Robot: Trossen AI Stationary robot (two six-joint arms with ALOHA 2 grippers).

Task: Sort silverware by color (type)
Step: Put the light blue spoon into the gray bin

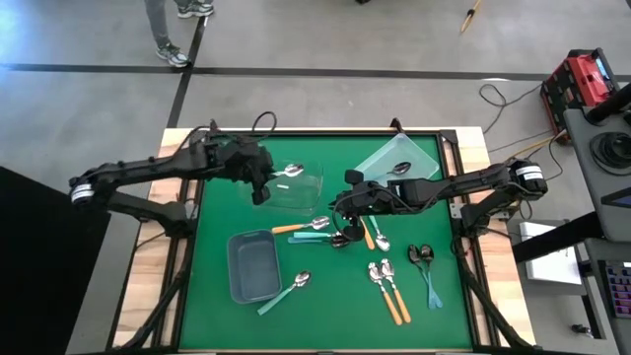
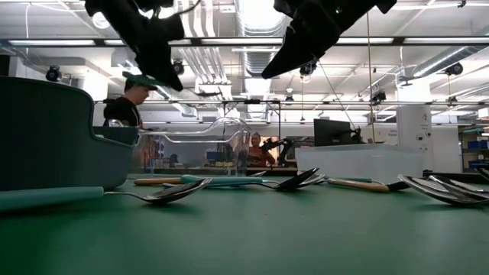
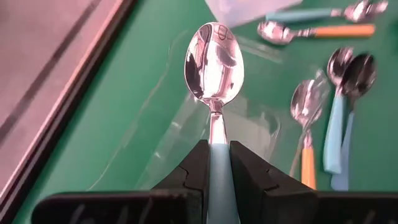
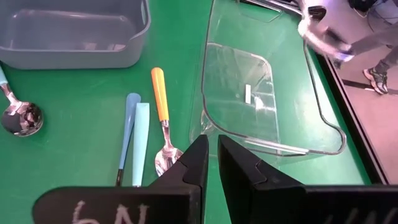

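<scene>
Left wrist view shows the left gripper (image 3: 217, 163) clamped on a pale-blue-handled spoon with a shiny metal bowl (image 3: 214, 62), above the clear plastic bin (image 1: 296, 187) at the mat's ten o'clock; lower it before releasing, while the empty, closed right gripper (image 4: 211, 155) waits mid-mat.

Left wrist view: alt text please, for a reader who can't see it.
The left gripper is shut on a light-blue-handled spoon, its shiny metal bowl pointing away over a clear plastic bin on the green table. Beyond lie more spoons with orange, teal and blue handles.
</scene>
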